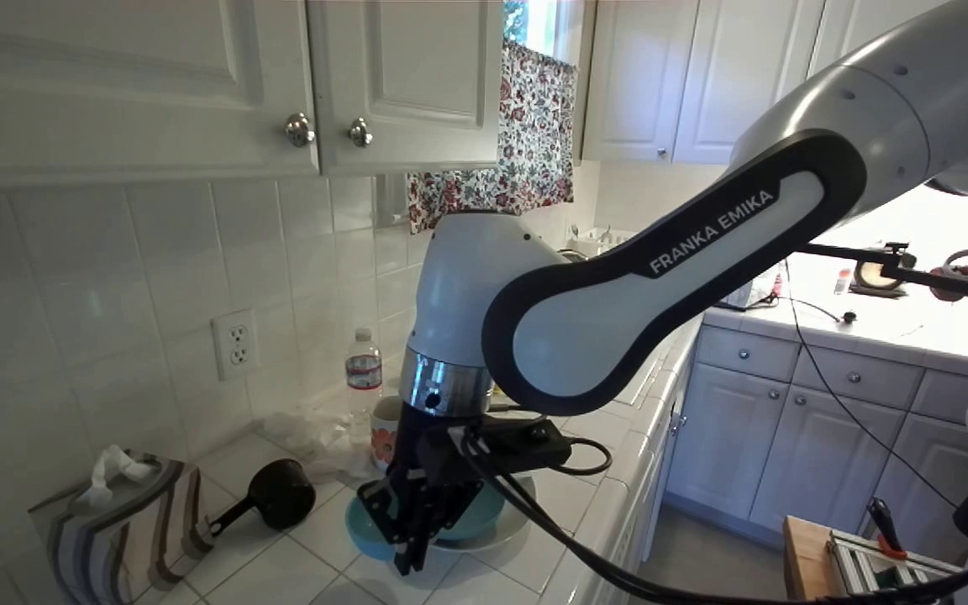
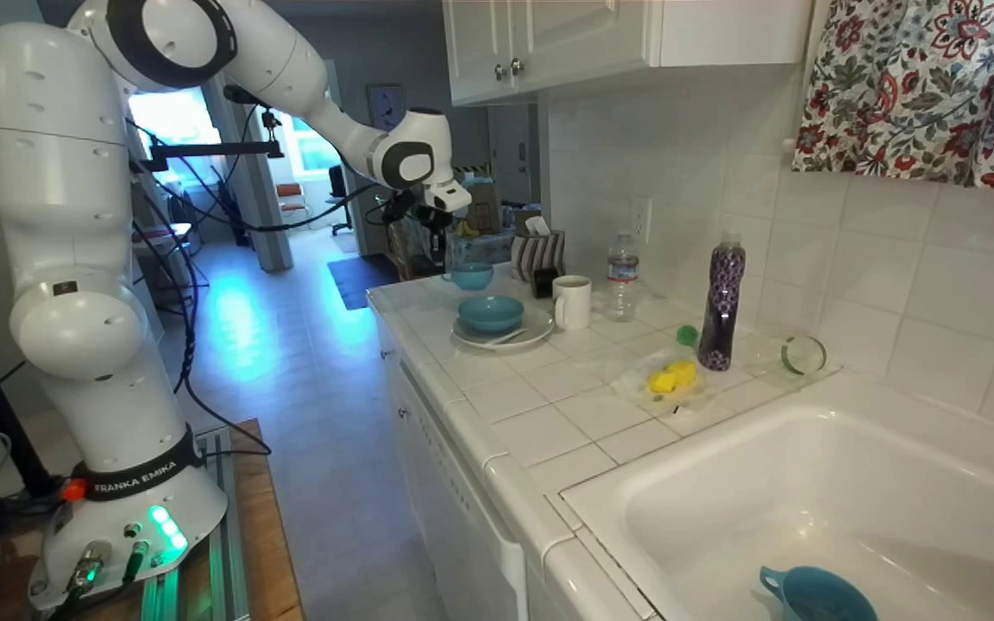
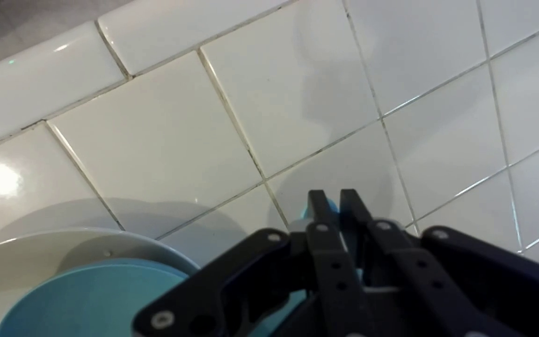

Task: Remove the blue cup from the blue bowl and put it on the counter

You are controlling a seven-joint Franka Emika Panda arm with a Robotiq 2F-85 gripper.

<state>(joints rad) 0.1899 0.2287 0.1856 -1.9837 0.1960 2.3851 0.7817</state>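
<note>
Off to the left, the Franka Emika arm (image 2: 61, 198) climbs toward twelve o'clock, bends at the top and slopes down toward four, and its gripper (image 3: 332, 195) points at six. In the wrist view the two fingers (image 3: 351, 206) stand close together, a sliver of blue showing in the narrow gap; I cannot tell whether they are clenched on the handle of the blue cup (image 2: 473, 278) or only near it. That cup is at the white-tiled counter (image 2: 596, 423), near the blue bowl (image 2: 491, 316) at its eleven o'clock. The bowl rests on a pale plate (image 2: 540, 325); a light-coloured utensil (image 2: 507, 336) lies there at about five o'clock. Around three o'clock from the bowl stands a white mug (image 2: 573, 304), its contents out of my sight, with a clear water bottle (image 2: 623, 276) at the mug's two o'clock. Farther on, toward four o'clock, the white sink (image 2: 721, 483) has a second teal cup (image 2: 827, 597) in it. The blue cup is low, round and upright, its handle toward nine o'clock, its side a brighter blue than the bowl's.
</note>
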